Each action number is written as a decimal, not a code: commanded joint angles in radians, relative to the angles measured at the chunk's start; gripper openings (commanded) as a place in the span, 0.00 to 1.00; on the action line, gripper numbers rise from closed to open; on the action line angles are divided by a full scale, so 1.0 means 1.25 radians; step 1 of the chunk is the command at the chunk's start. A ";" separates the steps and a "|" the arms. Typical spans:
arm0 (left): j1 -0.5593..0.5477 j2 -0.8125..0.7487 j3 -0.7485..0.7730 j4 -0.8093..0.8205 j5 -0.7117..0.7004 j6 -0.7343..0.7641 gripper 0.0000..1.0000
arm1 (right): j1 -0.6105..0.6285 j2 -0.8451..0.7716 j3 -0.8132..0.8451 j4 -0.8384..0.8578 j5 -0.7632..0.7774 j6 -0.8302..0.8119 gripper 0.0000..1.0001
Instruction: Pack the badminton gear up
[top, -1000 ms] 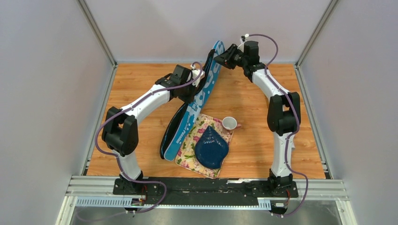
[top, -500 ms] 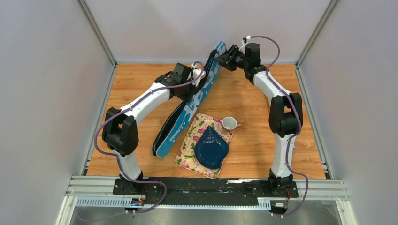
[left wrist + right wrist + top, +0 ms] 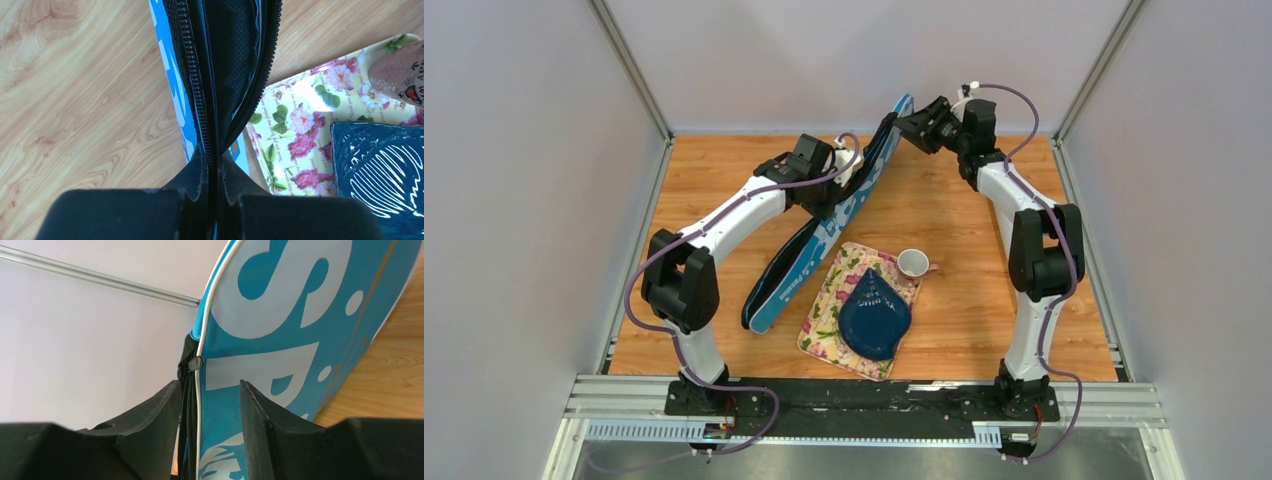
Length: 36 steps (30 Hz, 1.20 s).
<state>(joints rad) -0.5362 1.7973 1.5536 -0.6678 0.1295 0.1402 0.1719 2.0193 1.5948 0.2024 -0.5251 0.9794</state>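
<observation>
Bag, pinched mid-length by the left claw, with the right claw part open at its raised far end, slants beside the cloth; uneven pulls could free it or drag the cloth.

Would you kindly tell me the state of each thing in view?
racket bag, unzipped, on edge, far end raised
left claw, shut on racket bag
right claw, part open at racket bag
white cup, upright
dark blue plate, lying on floral mat
</observation>
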 commanded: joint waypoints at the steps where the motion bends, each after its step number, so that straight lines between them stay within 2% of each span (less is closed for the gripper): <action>1: -0.005 -0.007 0.049 0.025 0.017 0.013 0.00 | -0.015 -0.047 0.010 0.072 -0.003 0.032 0.50; 4: -0.004 -0.002 0.051 0.018 0.018 0.009 0.00 | -0.026 -0.043 0.003 0.107 -0.008 0.057 0.50; 6: -0.004 -0.001 0.048 0.016 0.019 0.009 0.00 | -0.027 -0.028 0.026 0.098 -0.025 0.057 0.46; 16: -0.004 -0.001 0.047 0.018 0.024 0.002 0.00 | -0.028 0.038 0.075 0.131 -0.061 0.105 0.38; 20: -0.004 -0.001 0.051 0.018 0.026 0.001 0.00 | -0.025 0.049 0.078 0.120 -0.061 0.104 0.39; 25: -0.004 0.000 0.053 0.019 0.030 0.000 0.00 | -0.022 0.033 0.072 0.073 -0.040 0.060 0.46; 36: -0.004 -0.002 0.052 0.011 0.028 0.000 0.00 | -0.022 0.018 0.042 0.062 -0.011 0.041 0.47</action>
<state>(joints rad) -0.5362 1.8050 1.5627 -0.6739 0.1478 0.1368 0.1417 2.0727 1.6539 0.2958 -0.5720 1.0714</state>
